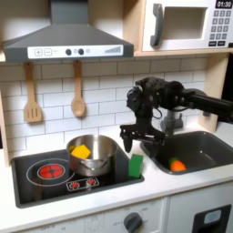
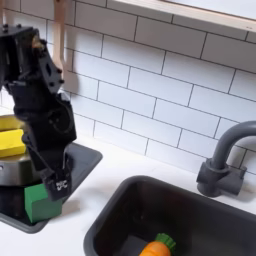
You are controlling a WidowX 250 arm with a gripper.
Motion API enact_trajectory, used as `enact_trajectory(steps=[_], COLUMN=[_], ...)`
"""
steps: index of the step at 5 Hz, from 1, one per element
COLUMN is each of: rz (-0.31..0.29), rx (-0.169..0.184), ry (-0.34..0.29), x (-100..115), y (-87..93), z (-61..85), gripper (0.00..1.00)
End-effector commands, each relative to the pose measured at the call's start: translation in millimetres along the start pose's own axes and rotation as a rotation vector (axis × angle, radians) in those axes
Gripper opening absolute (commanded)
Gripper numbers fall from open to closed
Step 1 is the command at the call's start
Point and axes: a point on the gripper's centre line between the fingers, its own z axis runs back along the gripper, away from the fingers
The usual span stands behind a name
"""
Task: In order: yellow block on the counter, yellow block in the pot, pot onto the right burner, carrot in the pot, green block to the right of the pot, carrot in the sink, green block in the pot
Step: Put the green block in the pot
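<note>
Nearest in the second exterior view: carrot (image 2: 155,246) lying in the sink (image 2: 215,225), awaiting pickup. Farther: green block (image 2: 41,201) upright on the stovetop (image 1: 55,182); gripper (image 2: 56,179) just above, claw apart. Beyond: yellow block (image 1: 81,152) inside the pot (image 1: 98,164), burner (image 1: 50,170) alongside.

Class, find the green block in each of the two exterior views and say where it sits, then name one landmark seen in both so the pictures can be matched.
First exterior view: the green block stands lower centre, on the stovetop's right edge, just right of the pot.
Second exterior view: it sits at the lower left, below the pincer.
Shared landmark: the carrot, lying in the sink in both exterior views.
</note>
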Motion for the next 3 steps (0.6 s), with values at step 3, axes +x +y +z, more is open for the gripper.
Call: enact_trajectory(steps=[3], rz=[-0.011], rx=[0.013], ry=[0.022], x=[-17.4], y=[4.6], z=[-14.1], gripper=[1.00])
